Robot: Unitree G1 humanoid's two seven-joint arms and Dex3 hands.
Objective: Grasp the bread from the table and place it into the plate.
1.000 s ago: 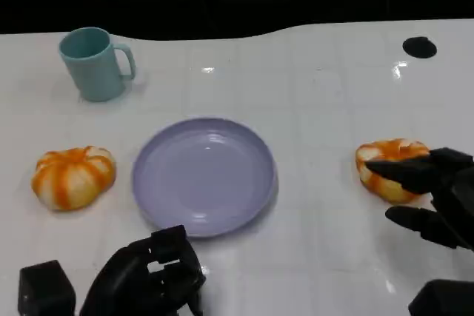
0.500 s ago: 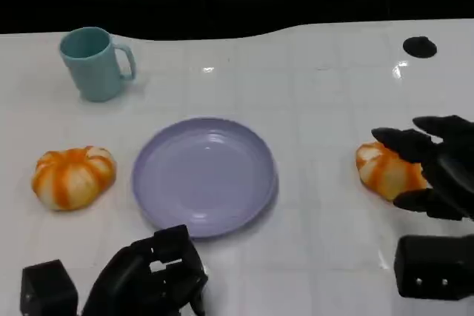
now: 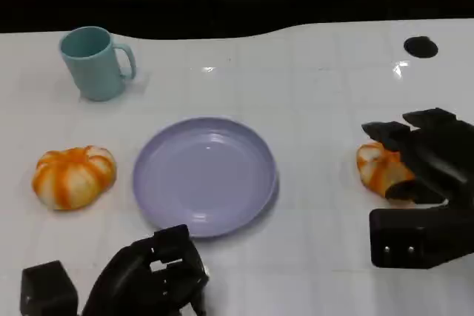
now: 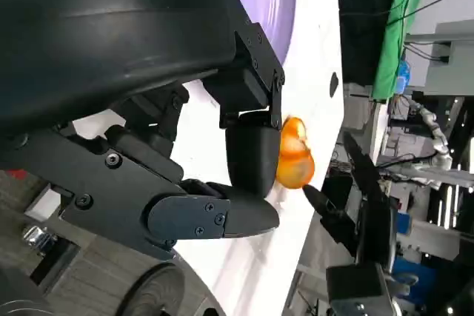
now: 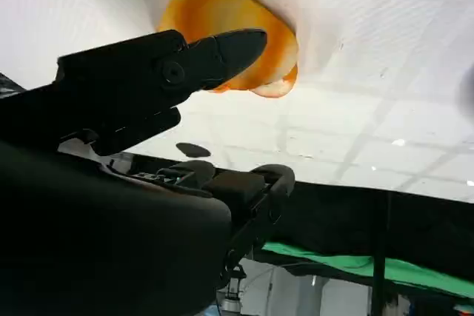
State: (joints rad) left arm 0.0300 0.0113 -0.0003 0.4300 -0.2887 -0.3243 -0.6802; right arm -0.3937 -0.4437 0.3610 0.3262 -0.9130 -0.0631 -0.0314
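Right hand lower and closer over the bread than before.

Left to right we see: a teal mug (image 3: 95,62), a second bread (image 3: 73,175), our left hand (image 3: 152,275) curled on nothing, the empty plate (image 3: 205,175), then the bread (image 3: 379,169) on the white table (image 3: 318,94). Right hand (image 3: 424,160) fingers are spread around it; we cannot tell if they grip. Green cloth (image 5: 348,268) hangs behind.

An orange-and-white bread (image 3: 379,169) lies near the desk's right edge; the empty lavender plate (image 3: 204,175) sits mid-desk.
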